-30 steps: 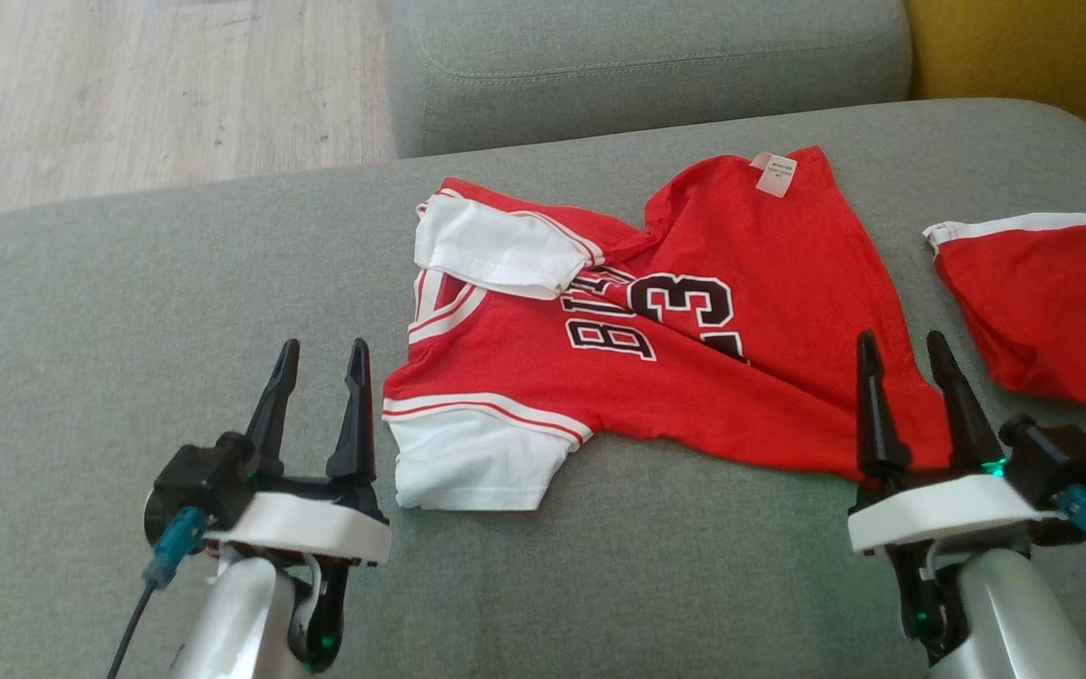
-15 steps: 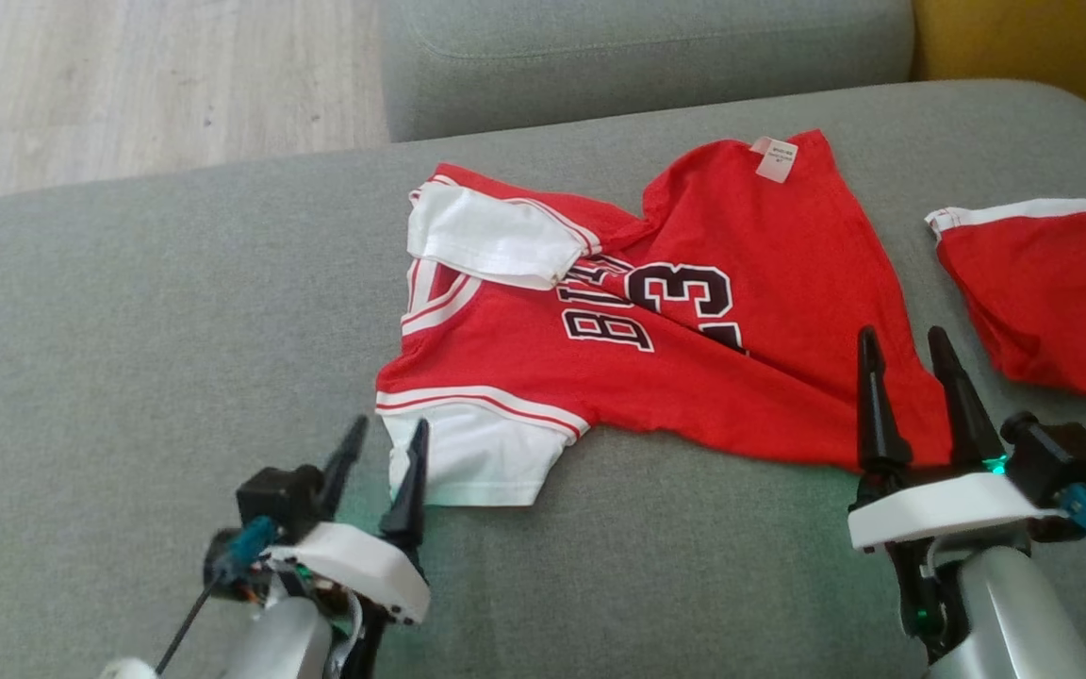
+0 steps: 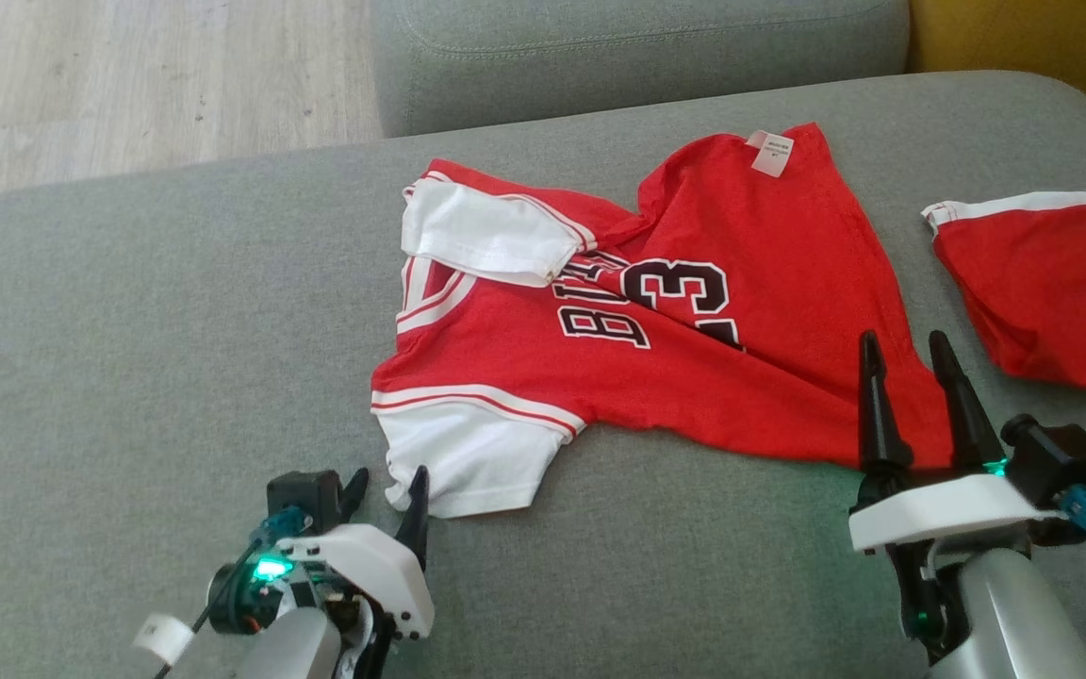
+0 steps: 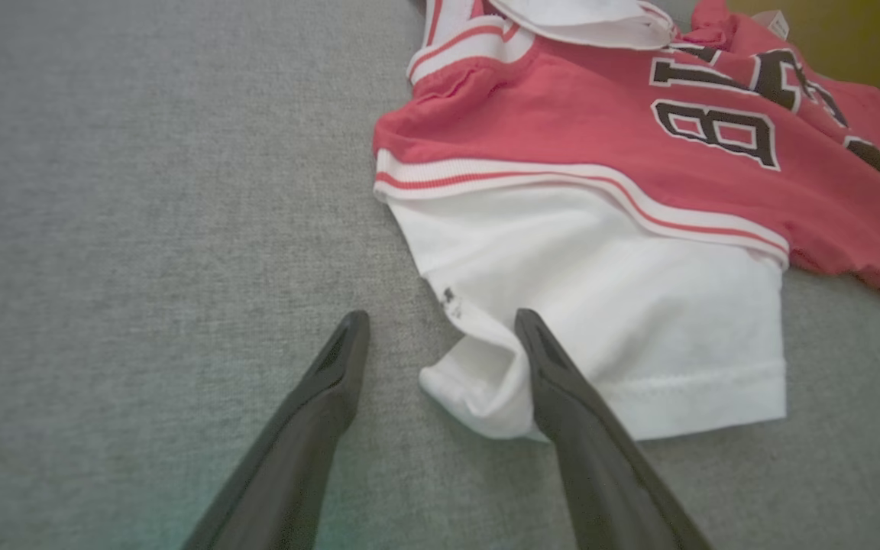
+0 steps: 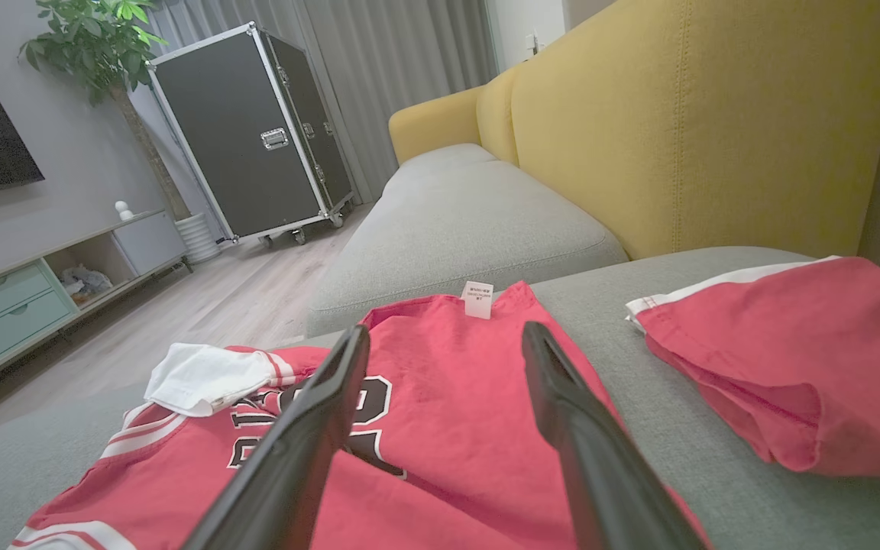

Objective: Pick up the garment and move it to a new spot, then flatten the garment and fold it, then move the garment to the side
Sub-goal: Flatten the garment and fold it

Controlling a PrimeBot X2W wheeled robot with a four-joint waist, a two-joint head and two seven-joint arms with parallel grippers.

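The garment (image 3: 656, 368) is a red jersey shirt with white sleeves and black lettering, lying rumpled on the grey sofa seat (image 3: 128, 330). Its near white sleeve (image 4: 623, 321) reaches toward my left gripper (image 3: 390, 476), which is open and low over the seat. In the left wrist view, the sleeve's curled corner lies between the left gripper's (image 4: 441, 317) fingers, against the right finger. My right gripper (image 3: 902, 339) stands open above the garment's (image 5: 448, 428) red hem, holding nothing. A white label (image 5: 477, 299) shows at the far edge.
A second red piece with a white band (image 3: 1052, 292) lies to the right on the seat. Behind are another grey cushion (image 3: 637, 57) and a yellow sofa back (image 5: 700, 114). Wooden floor (image 3: 128, 85) lies far left, with a black case (image 5: 249, 130) beyond.
My left gripper has dropped and moved right, up to the corner of the white sleeve. The head camera has shifted a little. The right gripper has stayed put.
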